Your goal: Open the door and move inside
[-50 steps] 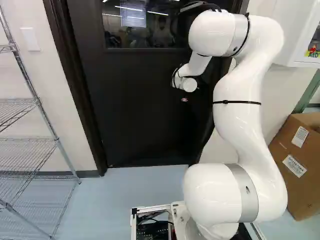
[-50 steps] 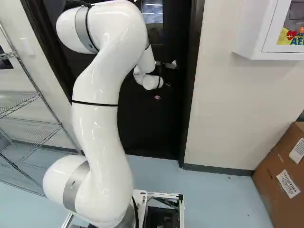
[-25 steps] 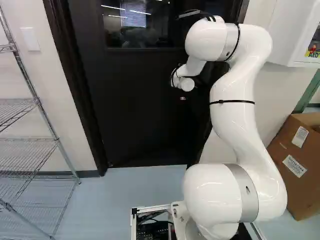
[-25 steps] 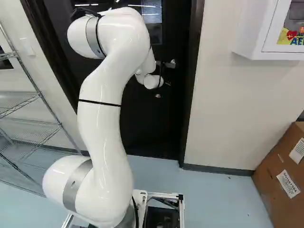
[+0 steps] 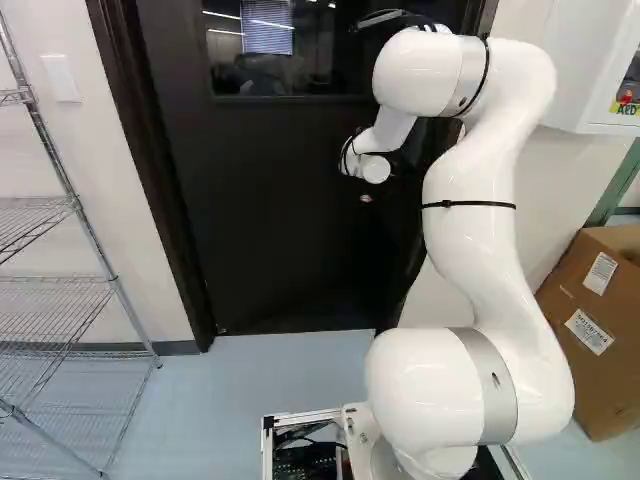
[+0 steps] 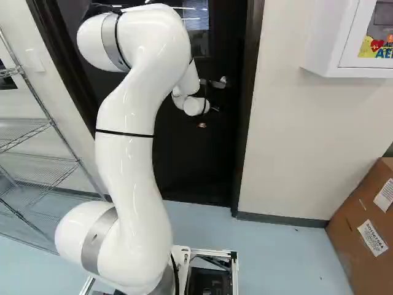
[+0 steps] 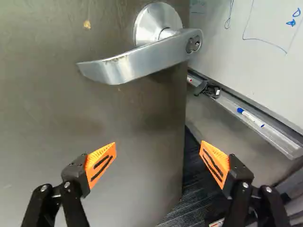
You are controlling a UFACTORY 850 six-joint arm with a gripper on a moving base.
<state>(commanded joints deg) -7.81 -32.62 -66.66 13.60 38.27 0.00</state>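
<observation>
Claw (image 6: pixel 202 125) released at near side of door (image 5: pixel 280 230), orange pads (image 7: pixel 100 163) spread wide. Lever handle (image 7: pixel 132 61) ahead of claw, on door's face. Door ajar; whiteboard (image 7: pixel 222 47) on far side, past door's edge, with blue-capped marker (image 7: pixel 251 117) on its tray (image 7: pixel 277 139).

You face the door (image 5: pixel 280 230), your arm (image 6: pixel 126 153) standing before it. Handle (image 7: pixel 137 59) on the door, near its edge. Past that edge, on the far side, you have a whiteboard (image 7: pixel 232 52); at its foot a tray (image 7: pixel 274 138), a marker (image 7: pixel 251 117) lying in it. Left of the door: wall plate (image 5: pixel 60 78), then a wire rack (image 5: pixel 50 290) on the floor. Right of the door, you get a cabinet (image 6: pixel 328 46) up on the wall; box (image 6: pixel 350 236) on the floor, lower and farther right.
</observation>
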